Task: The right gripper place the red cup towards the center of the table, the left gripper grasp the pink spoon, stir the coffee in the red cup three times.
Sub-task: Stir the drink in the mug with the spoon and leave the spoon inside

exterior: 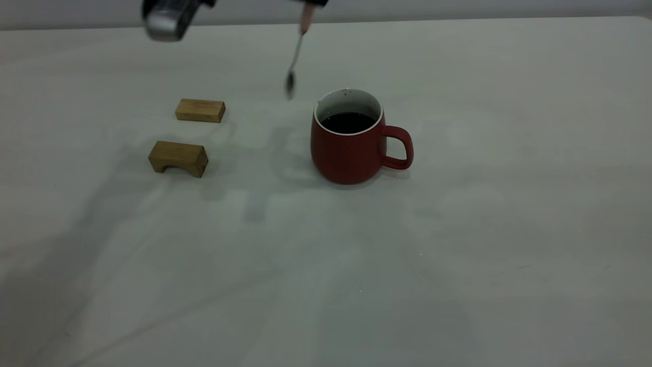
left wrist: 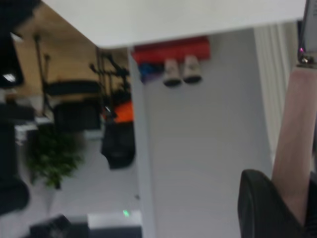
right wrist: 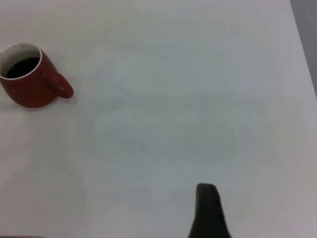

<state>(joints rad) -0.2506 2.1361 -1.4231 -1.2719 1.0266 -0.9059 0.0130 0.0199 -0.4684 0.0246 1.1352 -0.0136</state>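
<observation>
The red cup (exterior: pixel 351 148) stands upright near the middle of the table (exterior: pixel 458 255), handle to the right, with dark coffee (exterior: pixel 348 122) inside. The pink spoon (exterior: pixel 295 56) hangs bowl-down in the air, just left of and behind the cup's rim, outside the cup. My left gripper (exterior: pixel 311 3) at the top edge is shut on its pink handle (left wrist: pixel 296 144), a dark finger (left wrist: pixel 260 208) pressed against it. A dark part of my right gripper (right wrist: pixel 208 213) shows far from the cup (right wrist: pixel 27 82), over bare table.
Two brown wooden blocks lie left of the cup: a flat one (exterior: pixel 200 110) farther back and an arched one (exterior: pixel 178 158) nearer. The left arm's silver camera block (exterior: pixel 165 20) hangs above them.
</observation>
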